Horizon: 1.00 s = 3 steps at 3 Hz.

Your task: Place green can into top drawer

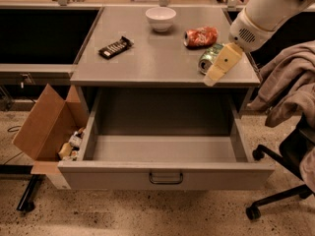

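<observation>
The green can [208, 57] is seen lying on its side near the right front edge of the table [162, 58], partly hidden by the claw [220, 67]. Whether the claw is apart or together cannot be told. If nudged off-centre, the can could be rolled off the edge beside the open top drawer [123, 173], or the orange-red can [201, 36] could be knocked.

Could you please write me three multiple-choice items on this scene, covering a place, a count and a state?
1. Where is the green can?
A. in the top drawer
B. on the tabletop, beside the orange-red can
C. lifted in the gripper

2. How many cans lie on the tabletop?
A. one
B. two
C. four

3. The top drawer is:
A. shut
B. taken out
C. pulled open

Answers:
1. B, it lies near the tabletop's right edge, with the gripper right beside it.
2. B, one green and one orange-red.
3. C, its inside shows.
</observation>
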{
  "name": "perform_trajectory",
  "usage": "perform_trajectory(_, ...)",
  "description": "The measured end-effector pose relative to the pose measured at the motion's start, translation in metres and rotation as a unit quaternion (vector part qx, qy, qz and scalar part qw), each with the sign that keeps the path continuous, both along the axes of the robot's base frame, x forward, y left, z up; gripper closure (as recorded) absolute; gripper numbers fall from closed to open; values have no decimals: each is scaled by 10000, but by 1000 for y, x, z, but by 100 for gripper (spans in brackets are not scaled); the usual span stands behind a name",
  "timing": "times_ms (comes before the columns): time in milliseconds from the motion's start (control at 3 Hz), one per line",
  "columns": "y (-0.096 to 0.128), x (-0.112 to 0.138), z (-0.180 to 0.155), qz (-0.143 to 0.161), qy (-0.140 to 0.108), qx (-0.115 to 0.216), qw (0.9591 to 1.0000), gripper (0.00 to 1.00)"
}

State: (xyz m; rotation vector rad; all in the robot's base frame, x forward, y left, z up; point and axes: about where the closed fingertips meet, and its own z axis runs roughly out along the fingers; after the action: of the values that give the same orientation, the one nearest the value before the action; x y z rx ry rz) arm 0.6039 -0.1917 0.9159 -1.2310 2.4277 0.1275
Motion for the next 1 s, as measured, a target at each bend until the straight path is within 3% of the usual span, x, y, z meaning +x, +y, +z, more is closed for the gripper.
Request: perform_trajectory(1000,-1,20,-14,-320,99,214,9992,0)
